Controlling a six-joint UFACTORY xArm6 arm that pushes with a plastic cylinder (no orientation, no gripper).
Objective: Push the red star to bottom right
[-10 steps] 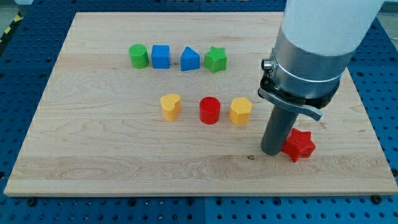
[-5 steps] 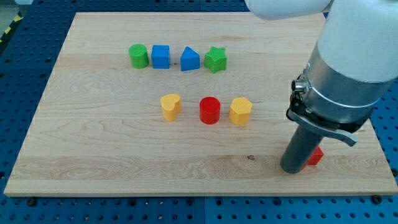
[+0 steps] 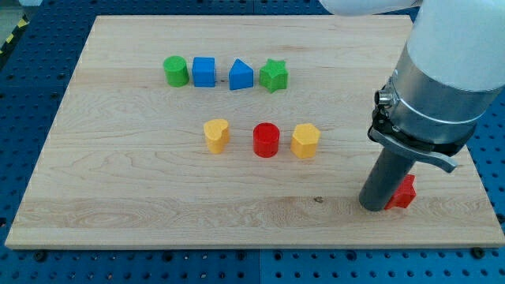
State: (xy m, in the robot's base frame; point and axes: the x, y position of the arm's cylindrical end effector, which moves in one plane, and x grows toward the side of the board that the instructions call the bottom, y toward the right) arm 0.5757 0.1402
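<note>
The red star (image 3: 405,192) lies near the bottom right corner of the wooden board (image 3: 118,189); only its right part shows, the rest is hidden behind the rod. My tip (image 3: 374,207) stands on the board at the star's left side, touching or nearly touching it. The arm's large white and grey body fills the view's upper right.
A green cylinder (image 3: 175,70), blue cube (image 3: 204,71), blue triangular block (image 3: 241,76) and green star (image 3: 274,75) stand in a row near the top. A yellow heart (image 3: 216,135), red cylinder (image 3: 267,140) and yellow hexagon (image 3: 305,140) stand in a middle row.
My tip has moved to the right and slightly down, pushing the red star with it toward the bottom right corner. The other blocks have not moved.
</note>
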